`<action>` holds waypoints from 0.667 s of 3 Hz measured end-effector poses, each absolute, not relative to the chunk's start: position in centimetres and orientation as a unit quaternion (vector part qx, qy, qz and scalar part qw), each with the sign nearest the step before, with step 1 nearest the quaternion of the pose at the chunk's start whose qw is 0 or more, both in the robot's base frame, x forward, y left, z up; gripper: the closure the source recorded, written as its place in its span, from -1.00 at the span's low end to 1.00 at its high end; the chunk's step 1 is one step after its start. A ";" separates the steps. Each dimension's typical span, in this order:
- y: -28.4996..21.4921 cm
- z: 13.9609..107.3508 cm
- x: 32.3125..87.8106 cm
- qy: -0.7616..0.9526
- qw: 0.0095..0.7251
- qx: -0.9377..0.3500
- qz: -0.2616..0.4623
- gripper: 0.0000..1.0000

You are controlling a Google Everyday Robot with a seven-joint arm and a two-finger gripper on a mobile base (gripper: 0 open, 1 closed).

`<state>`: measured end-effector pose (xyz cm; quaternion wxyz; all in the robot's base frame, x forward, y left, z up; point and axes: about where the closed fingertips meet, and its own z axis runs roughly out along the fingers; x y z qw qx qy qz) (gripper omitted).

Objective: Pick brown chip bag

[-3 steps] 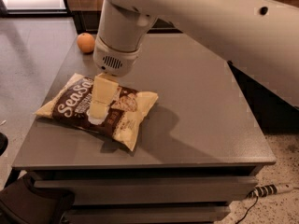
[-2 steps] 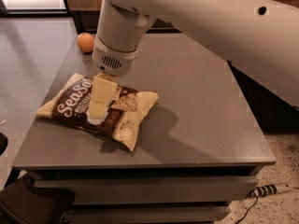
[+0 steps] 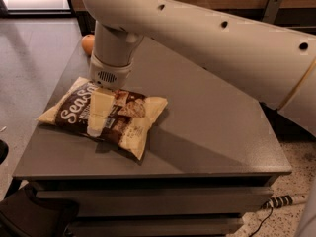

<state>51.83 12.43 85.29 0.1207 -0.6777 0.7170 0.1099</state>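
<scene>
The brown chip bag (image 3: pixel 126 120) lies flat on the left front part of the grey table (image 3: pixel 212 127). It has a dark brown centre with white "SeaSalt" lettering and cream-yellow ends. My gripper (image 3: pixel 97 124) hangs from the white arm (image 3: pixel 207 33) and reaches straight down over the middle of the bag, just above its top. The gripper covers part of the bag's centre.
An orange (image 3: pixel 87 44) sits at the table's far left corner, behind the arm. The table's front edge is close below the bag, and its left edge runs beside the bag's end. A cable (image 3: pixel 284 201) lies on the floor at the right.
The gripper has come down and slightly left towards the bag. The bag and the orange have not moved.
</scene>
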 end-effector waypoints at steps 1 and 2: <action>13.7 81.9 53.1 0.717 0.104 -0.678 0.125 -0.95; 13.7 82.2 53.0 0.716 0.106 -0.679 0.124 -0.46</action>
